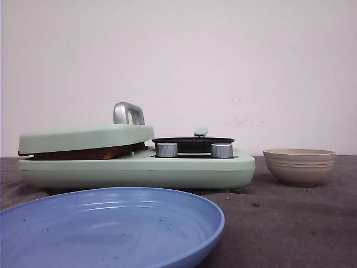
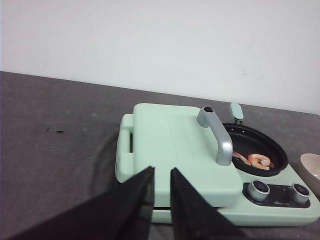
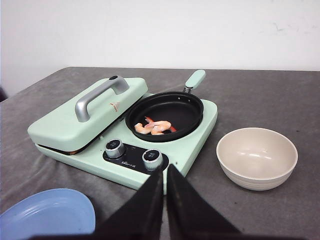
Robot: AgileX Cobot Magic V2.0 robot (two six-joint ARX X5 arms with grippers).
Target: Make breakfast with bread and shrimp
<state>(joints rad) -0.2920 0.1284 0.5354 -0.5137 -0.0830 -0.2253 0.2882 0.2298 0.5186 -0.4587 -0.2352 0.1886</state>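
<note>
The shrimp (image 3: 154,127) are a few pink-orange pieces lying in the black pan (image 3: 165,116) on the mint-green breakfast maker (image 1: 139,170). They also show in the left wrist view (image 2: 259,160). The maker's lid (image 1: 86,138), with its silver handle (image 1: 128,113), is down. Only a thin brown edge (image 1: 83,153) shows in the slit beneath it, so the bread is otherwise hidden. My left gripper (image 2: 162,171) hovers at the lid's near edge, nearly shut with a narrow gap and empty. My right gripper (image 3: 164,170) is shut and empty, just in front of the knobs (image 3: 152,159). Neither gripper shows in the front view.
An empty beige ribbed bowl (image 1: 299,166) stands to the right of the maker and also shows in the right wrist view (image 3: 257,157). A large empty blue plate (image 1: 106,229) lies in front of the maker, nearest the robot. The table top is dark grey (image 1: 290,223).
</note>
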